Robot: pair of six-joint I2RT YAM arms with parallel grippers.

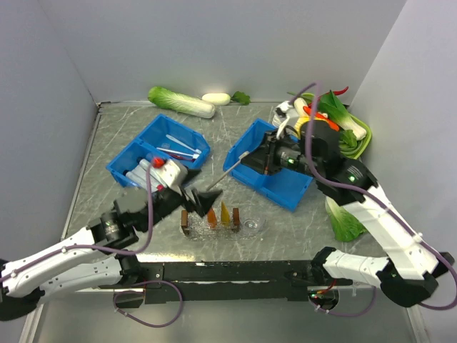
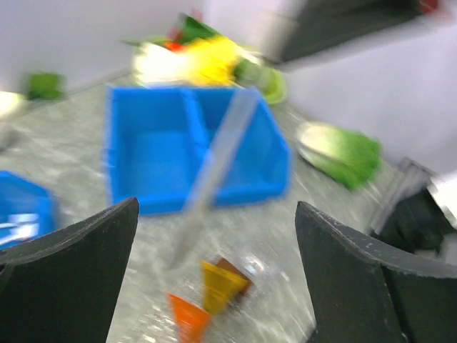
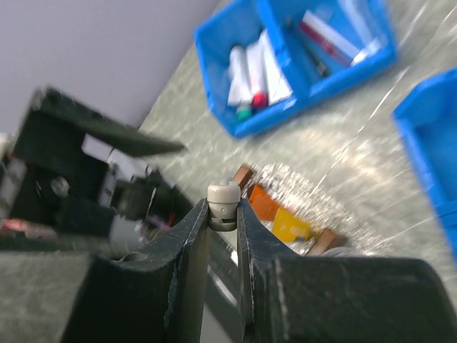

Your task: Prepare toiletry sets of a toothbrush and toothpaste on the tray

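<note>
Two arms, one item in hand.

- Right gripper (image 3: 222, 214): fingers closed tight on the butt end of the toothbrush (image 1: 234, 163).
- Toothbrush: in the air, slanting down and to the left over the table (image 1: 107, 143), between the right blue bin (image 1: 285, 187) and the tray (image 1: 254, 226). Its low tip is near the left gripper (image 1: 201, 199). It is not on the tray.
- Left gripper: fingers spread wide with nothing between them, hanging high above the tray's left end.
- Tray: clear oval, flat on the table near the arm bases. It carries an orange tube (image 1: 212, 217), a yellow tube (image 1: 224, 214) and two brown pieces.
- Left blue bin (image 1: 143, 136): holds more pale brushes and tubes.
- Vegetables (image 1: 180, 101): along the far edge and the right side.
</note>
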